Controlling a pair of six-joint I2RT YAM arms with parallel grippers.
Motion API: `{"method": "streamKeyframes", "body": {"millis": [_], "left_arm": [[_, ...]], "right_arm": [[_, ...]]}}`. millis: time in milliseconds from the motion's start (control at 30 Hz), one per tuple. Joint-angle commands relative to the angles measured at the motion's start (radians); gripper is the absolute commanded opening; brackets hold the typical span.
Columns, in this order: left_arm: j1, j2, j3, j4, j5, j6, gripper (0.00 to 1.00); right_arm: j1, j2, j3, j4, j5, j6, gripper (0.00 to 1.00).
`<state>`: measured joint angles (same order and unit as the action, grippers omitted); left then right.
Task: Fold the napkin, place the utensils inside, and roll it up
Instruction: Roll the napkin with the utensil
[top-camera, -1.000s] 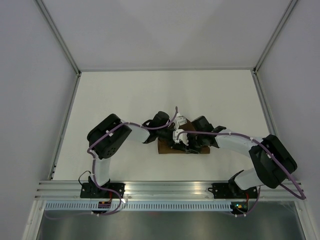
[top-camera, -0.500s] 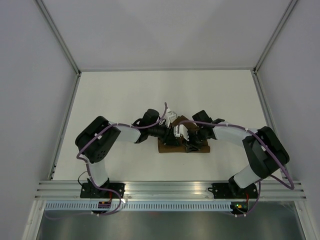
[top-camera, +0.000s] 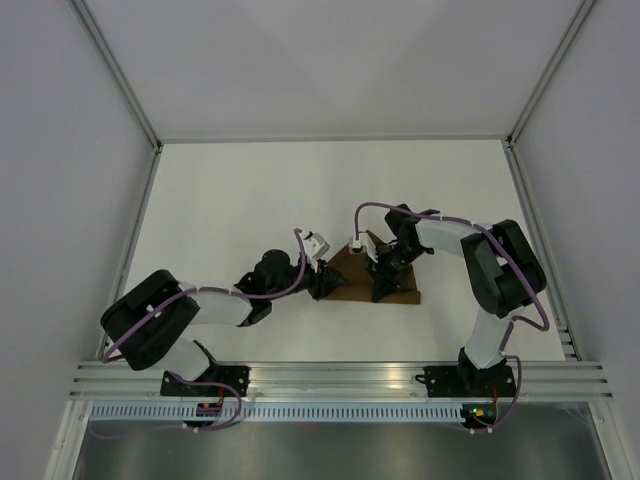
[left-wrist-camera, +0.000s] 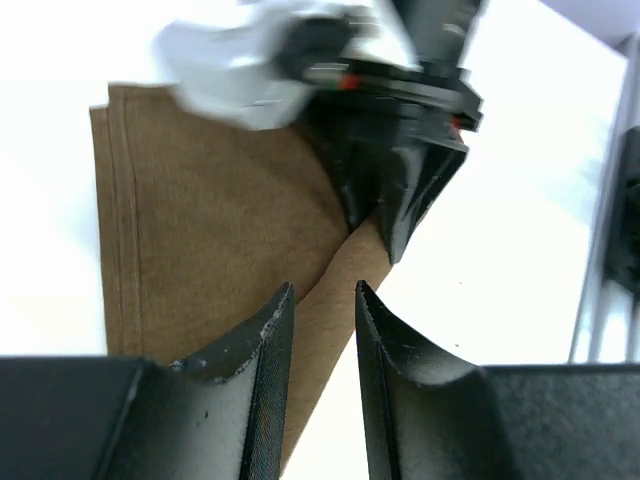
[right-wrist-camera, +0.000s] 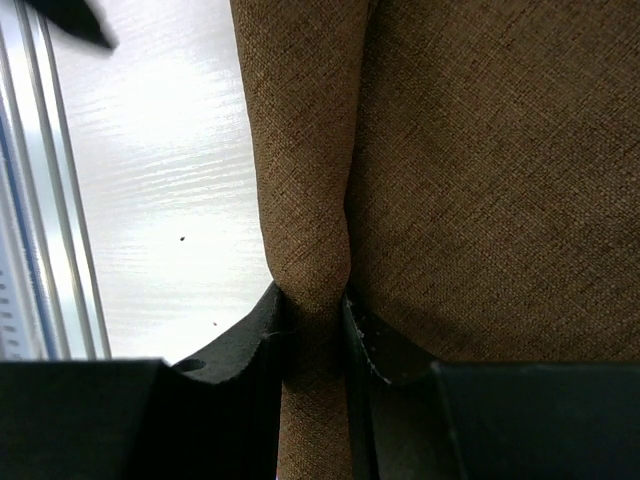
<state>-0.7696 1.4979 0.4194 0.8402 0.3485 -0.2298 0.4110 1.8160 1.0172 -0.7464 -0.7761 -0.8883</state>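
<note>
The dark brown napkin (top-camera: 352, 270) lies folded mid-table, its near edge rolled into a thick tube (right-wrist-camera: 305, 150). My right gripper (top-camera: 383, 288) is shut on that rolled edge, pinching it between both jaws (right-wrist-camera: 315, 305). My left gripper (top-camera: 322, 283) sits at the napkin's left end. Its jaws stand a little apart above the roll's end (left-wrist-camera: 322, 292), with white table showing between them. The right gripper's black fingers (left-wrist-camera: 400, 190) show in the left wrist view, on the roll (left-wrist-camera: 335, 290). The knife is not in view.
An aluminium rail (top-camera: 330, 378) runs along the near table edge and shows in both wrist views (right-wrist-camera: 40, 200) (left-wrist-camera: 600, 250). White walls with metal posts (top-camera: 130, 100) enclose the table on three sides.
My left arm has pulled back to the left, its gripper now at the napkin's left end. My right gripper has stayed in place on the roll. More of the napkin is uncovered.
</note>
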Motion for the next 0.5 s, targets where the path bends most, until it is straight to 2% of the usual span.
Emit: {"method": "streamKeyframes", "body": {"millis": [0, 133, 267, 467], "left_arm": [[-0.124, -0.039, 0.019, 0.045, -0.233, 0.22, 0.36], [-0.256, -0.01, 0.086, -0.021, -0.426, 0.407, 0.38], [-0.376, 0.093, 0.156, -0.102, -0.52, 0.581, 0.39], [-0.448, 0.189, 0.209, -0.136, -0.554, 0.718, 0.43]], "right_arm": [[-0.031, 0.124, 0.021, -0.087, 0.132, -0.063, 0.0], [-0.044, 0.183, 0.075, -0.137, 0.123, -0.063, 0.0], [-0.051, 0.223, 0.109, -0.154, 0.117, -0.06, 0.0], [-0.057, 0.259, 0.144, -0.186, 0.106, -0.063, 0.0]]}}
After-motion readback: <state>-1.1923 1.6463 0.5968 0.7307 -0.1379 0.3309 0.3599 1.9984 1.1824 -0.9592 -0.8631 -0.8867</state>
